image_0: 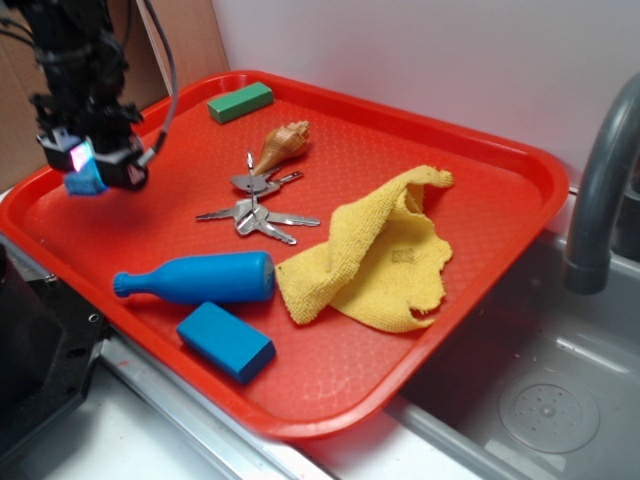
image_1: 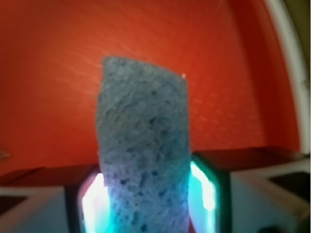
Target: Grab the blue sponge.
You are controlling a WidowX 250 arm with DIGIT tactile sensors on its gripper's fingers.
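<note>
- The blue sponge (image_0: 86, 181) is held tight between the two fingers of the gripper (image_0: 92, 172).
- The sponge is lifted up in the air, above the far left corner of the red tray (image_0: 330, 400).
- In the wrist view, the sponge (image_1: 143, 155) is seen poking out past the fingers (image_1: 206, 187), with the tray (image_1: 58, 73) close below.
- A blue pin (image_0: 200, 278), a blue block (image_0: 226, 341), keys (image_0: 255, 212) and a yellow cloth (image_0: 380, 255) are left lying on the tray.

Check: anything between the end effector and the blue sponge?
Nothing visible. The end effector is already shut on the blue sponge: in the wrist view the sponge sits directly between the two fingers, lifted over the tray's left corner. No other item is near it.
</note>
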